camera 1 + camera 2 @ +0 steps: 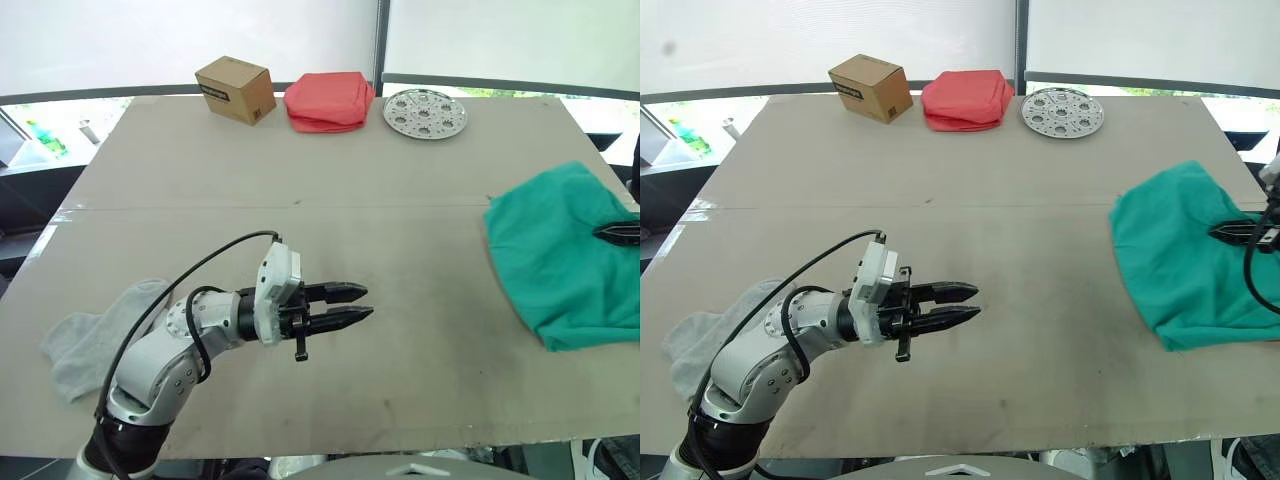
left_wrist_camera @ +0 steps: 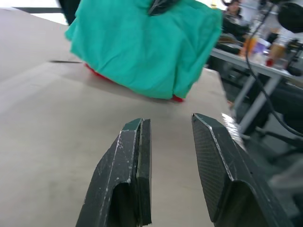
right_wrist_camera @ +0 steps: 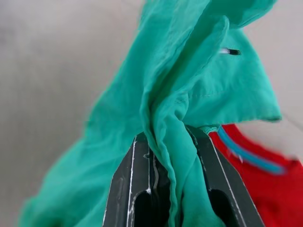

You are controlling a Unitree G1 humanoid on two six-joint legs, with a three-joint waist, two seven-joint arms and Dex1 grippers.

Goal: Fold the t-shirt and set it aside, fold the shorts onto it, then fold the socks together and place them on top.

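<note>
The teal-green shorts (image 1: pixel 560 255) hang lifted at the table's right edge. My right gripper (image 1: pixel 600 231) reaches in from the right and is shut on a raised fold of them, which shows in close-up (image 3: pixel 168 135). The red t-shirt (image 3: pixel 279 198) with its blue neck band lies under the shorts, mostly covered; a red sliver (image 2: pixel 97 74) peeks out below the teal cloth. The light grey socks (image 1: pixel 90 335) lie crumpled at the front left, partly behind my left arm. My left gripper (image 1: pixel 365 303) hovers over the bare front middle, open and pointing right, with nothing between its fingers (image 2: pixel 137 142).
Along the far edge stand a cardboard box (image 1: pixel 236 90), a folded salmon-pink cloth (image 1: pixel 328 100) and a round perforated metal plate (image 1: pixel 425 112). A seam crosses the table (image 1: pixel 300 160) at mid-depth. Bare tabletop stretches between my two grippers.
</note>
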